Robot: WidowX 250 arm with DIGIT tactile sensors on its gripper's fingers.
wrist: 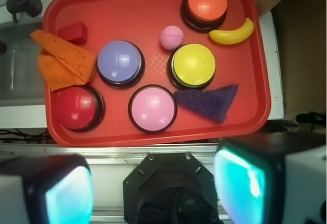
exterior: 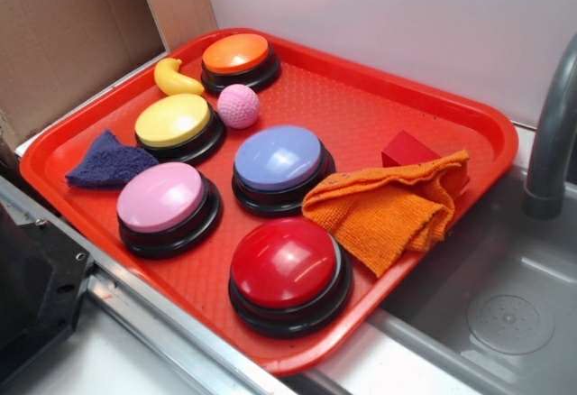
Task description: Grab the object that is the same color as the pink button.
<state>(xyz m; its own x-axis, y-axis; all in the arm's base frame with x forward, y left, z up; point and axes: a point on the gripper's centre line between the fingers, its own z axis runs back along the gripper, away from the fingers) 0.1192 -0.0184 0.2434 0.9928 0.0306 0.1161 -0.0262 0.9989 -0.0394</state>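
Pink, dimpled ball [wrist: 171, 37]: one only, lying free on the red tray [wrist: 148, 1], far out ahead of the hand [wrist: 153, 185] and a little to its right. It sits in the gap between the yellow button [wrist: 193, 65], the orange button [wrist: 207, 2] and the lavender-blue button [wrist: 119, 62], close to the yellow one. Probably light and slightly springy; round, so likely to roll or squirt out of a glancing pinch. Best taken across its widest middle, straight from above.

Hand: released, fingers spread wide, gripping nothing, hovering back off the near edge of the tray.

Count on tray:
- dome buttons, five: pink button [wrist: 152, 108], lavender-blue, yellow, orange, red [wrist: 75, 107]
- cloths, two: orange [wrist: 63, 61], dark blue [wrist: 209, 101]
- toy banana [wrist: 232, 33], one
- red block [wrist: 73, 31], one
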